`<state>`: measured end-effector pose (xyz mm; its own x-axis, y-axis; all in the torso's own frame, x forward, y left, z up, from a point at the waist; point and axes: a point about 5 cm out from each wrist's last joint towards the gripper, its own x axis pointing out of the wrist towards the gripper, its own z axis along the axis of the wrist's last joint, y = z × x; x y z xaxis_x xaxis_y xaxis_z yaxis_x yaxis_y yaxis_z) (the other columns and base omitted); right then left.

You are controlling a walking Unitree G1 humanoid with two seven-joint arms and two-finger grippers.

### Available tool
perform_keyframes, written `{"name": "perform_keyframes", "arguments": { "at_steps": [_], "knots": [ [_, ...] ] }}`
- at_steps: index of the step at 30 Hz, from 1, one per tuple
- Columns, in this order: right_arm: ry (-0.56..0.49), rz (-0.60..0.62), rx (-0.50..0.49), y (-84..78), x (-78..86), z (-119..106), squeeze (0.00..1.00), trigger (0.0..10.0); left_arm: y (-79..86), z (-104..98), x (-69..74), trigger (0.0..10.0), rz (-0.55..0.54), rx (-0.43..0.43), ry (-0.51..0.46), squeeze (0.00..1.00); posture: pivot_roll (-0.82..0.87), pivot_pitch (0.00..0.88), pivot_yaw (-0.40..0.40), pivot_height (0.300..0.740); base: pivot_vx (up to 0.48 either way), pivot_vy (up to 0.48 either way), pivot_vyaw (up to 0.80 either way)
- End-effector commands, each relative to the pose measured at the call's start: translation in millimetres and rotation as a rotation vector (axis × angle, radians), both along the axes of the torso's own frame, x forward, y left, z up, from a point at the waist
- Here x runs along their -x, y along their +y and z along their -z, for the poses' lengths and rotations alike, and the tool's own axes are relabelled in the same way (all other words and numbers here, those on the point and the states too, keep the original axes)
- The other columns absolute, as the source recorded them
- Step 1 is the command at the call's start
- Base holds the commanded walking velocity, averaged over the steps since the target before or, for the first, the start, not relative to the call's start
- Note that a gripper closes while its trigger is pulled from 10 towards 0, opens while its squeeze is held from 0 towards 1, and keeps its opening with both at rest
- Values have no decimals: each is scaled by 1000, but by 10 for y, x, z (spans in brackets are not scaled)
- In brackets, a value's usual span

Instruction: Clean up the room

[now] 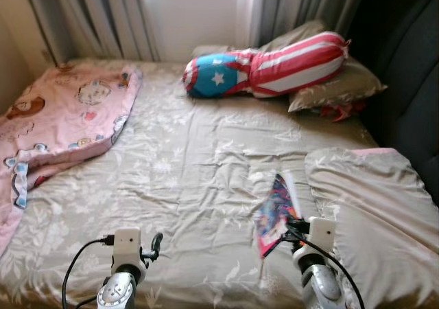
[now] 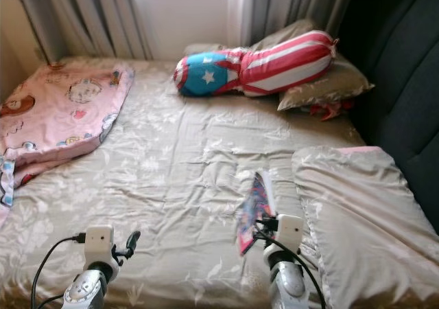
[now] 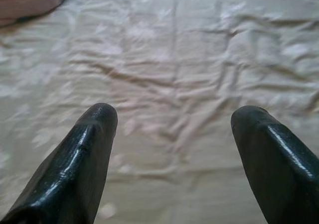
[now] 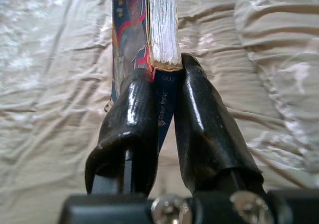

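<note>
A colourful comic book (image 1: 276, 211) is held up off the bed, tilted on edge, with my right gripper (image 4: 160, 92) shut on its lower edge; its white page block (image 4: 162, 25) and dark cover show between the fingers. My left gripper (image 3: 174, 119) hovers open over the bare beige sheet (image 3: 174, 50) near the bed's front left, with nothing between its fingers (image 3: 84, 149). A pink cartoon blanket (image 1: 62, 123) lies rumpled along the bed's left side. A red, white and blue star cushion (image 1: 267, 65) rests at the head of the bed.
A beige pillow (image 1: 377, 213) lies at the front right, beside the book. Another beige pillow (image 1: 339, 86) sits under the star cushion. A dark padded headboard (image 1: 411, 82) runs along the right. Grey curtains (image 1: 110, 14) hang behind the bed.
</note>
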<state>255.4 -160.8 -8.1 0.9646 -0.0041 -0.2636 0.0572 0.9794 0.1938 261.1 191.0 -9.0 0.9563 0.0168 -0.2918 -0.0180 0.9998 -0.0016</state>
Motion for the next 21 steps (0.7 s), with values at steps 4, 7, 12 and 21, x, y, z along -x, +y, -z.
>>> {"name": "perform_keyframes", "arguments": {
  "at_steps": [4, 7, 12, 21],
  "knots": [
    [-35, 13, 1, -19, -42, -58, 0, 10000, 55, 35, 57, 10000, -21, 1, 12, 0, -11, 0, -35, 740, 0, 0, 0],
    [-34, 12, 2, -21, -43, -57, 0, 10000, 59, 10, 39, 10000, -23, 3, -4, 0, -9, 0, -36, 740, 0, 0, 0],
    [-40, 7, -2, -4, -58, -72, 0, 10000, 64, -75, -14, 10000, -32, 15, -56, 0, -11, 0, -35, 740, 0, 0, 0],
    [-11, -30, 30, 44, -68, -52, 0, 10000, 65, -192, -64, 10000, -42, 31, -128, 0, -11, 0, -34, 700, 0, 0, 0]
  ]
}}
